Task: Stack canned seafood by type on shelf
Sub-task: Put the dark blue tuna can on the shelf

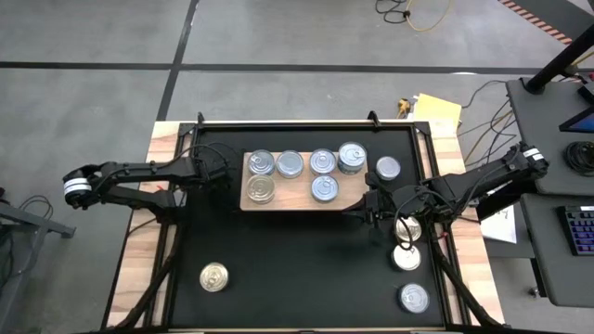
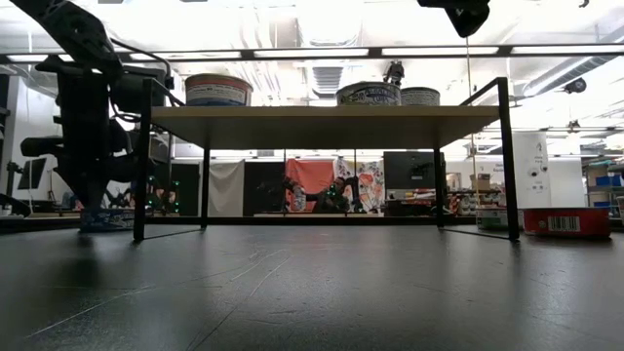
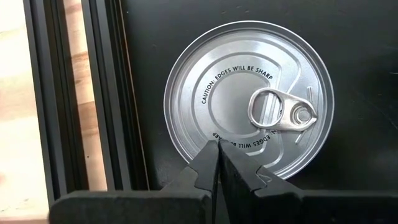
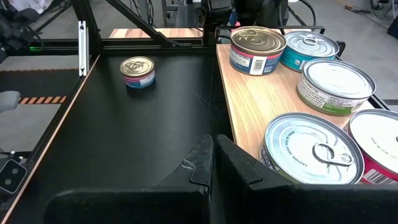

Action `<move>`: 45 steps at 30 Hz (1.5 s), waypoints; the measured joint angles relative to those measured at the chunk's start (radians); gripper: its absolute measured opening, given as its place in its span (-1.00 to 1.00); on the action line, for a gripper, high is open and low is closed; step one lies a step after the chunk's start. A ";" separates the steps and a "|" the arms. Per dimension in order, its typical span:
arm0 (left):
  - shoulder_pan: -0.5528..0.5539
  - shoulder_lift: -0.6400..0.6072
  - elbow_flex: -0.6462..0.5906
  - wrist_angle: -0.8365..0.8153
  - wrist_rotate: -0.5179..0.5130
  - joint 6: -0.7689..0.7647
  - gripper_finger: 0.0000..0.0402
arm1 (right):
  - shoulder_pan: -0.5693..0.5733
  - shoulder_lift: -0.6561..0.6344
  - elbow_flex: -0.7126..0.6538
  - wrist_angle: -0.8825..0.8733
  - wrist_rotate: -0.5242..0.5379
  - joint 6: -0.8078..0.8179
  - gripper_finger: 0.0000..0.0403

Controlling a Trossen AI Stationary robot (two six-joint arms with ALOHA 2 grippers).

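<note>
Six tins sit on the light-wood shelf at the middle of the black table; one, the tall tin, looks stacked; the high view shows five more on the mat, a gold tin front-left and four at the right; the low view shows the shelf raised on black legs; the left gripper, jaws shut and empty, hangs over a silver lid by the shelf's left end; the right gripper, jaws also shut, sits at the shelf's right corner.
</note>
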 joint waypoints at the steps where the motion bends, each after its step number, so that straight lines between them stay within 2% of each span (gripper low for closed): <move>1: 0.000 0.000 0.000 0.000 0.002 -0.002 -1.00 | 0.000 0.000 0.000 0.000 0.000 0.000 -0.95; 33: -0.012 -0.001 0.000 -0.015 0.069 -0.062 -1.00 | 0.000 0.000 -0.019 0.000 0.000 0.024 -0.95; 45: -0.047 0.001 0.032 -0.066 0.145 -0.096 -1.00 | 0.000 0.000 -0.031 0.000 0.000 0.037 -0.95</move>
